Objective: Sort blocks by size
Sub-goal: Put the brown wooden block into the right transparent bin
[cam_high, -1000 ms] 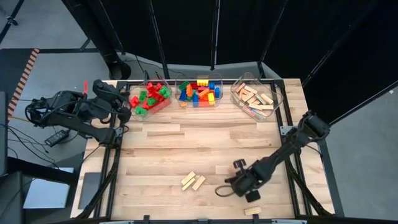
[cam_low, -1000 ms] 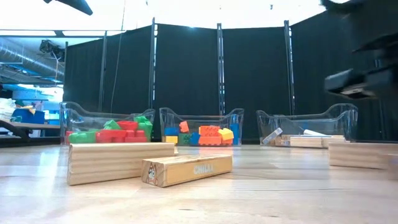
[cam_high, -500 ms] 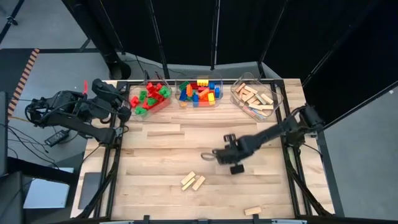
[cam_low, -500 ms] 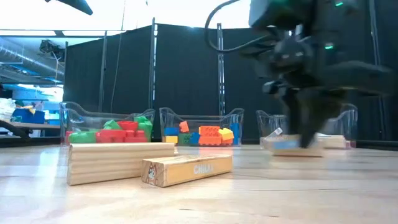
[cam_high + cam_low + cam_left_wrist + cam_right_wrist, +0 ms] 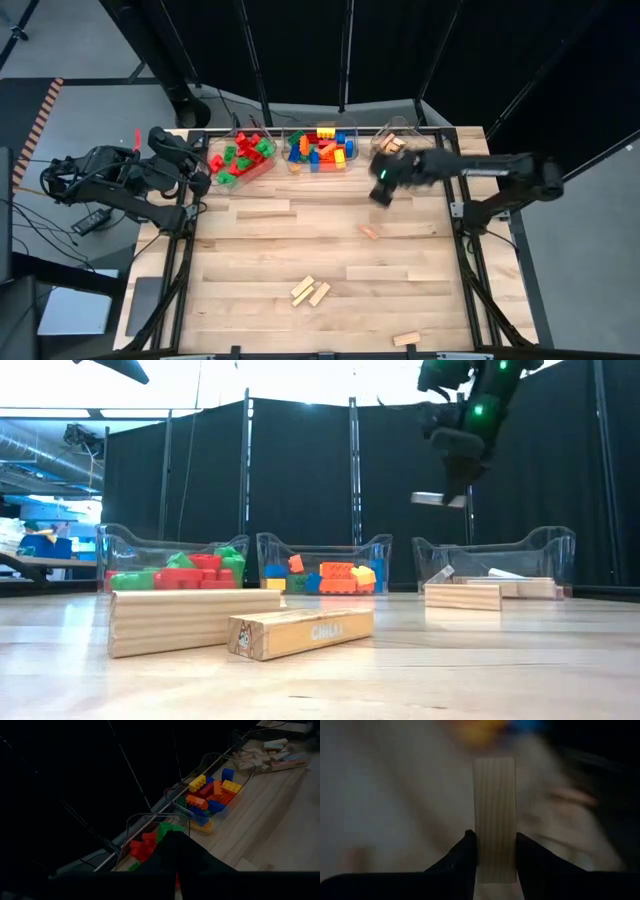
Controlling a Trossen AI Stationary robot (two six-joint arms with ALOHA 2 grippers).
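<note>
- The right gripper [image 5: 494,851] is closed on a pale tan wooden bar [image 5: 494,817], a dark finger pressed to each long side; in the low view the bar [image 5: 438,499] hangs level, high above the table.
- From above, this gripper [image 5: 383,186] sits by the near left corner of the far-right clear plastic bin of tan wooden bars [image 5: 432,170], though blur hides the exact overlap.
- The left gripper [image 5: 200,183] waits at the table's far left edge beside the clear bin of red and green studded bricks [image 5: 238,158]; it is closed.
- The middle clear bin of mixed coloured bricks [image 5: 320,150] stands between the other two.
- A small tan bar [image 5: 370,232] lies on the open light wooden tabletop [image 5: 260,250], with bare room around it.
- Two tan bars side by side [image 5: 310,292] lie toward the near edge; one reads roughly "CHILL" [image 5: 327,631].
- Another tan bar [image 5: 405,339] lies at the near right edge.
</note>
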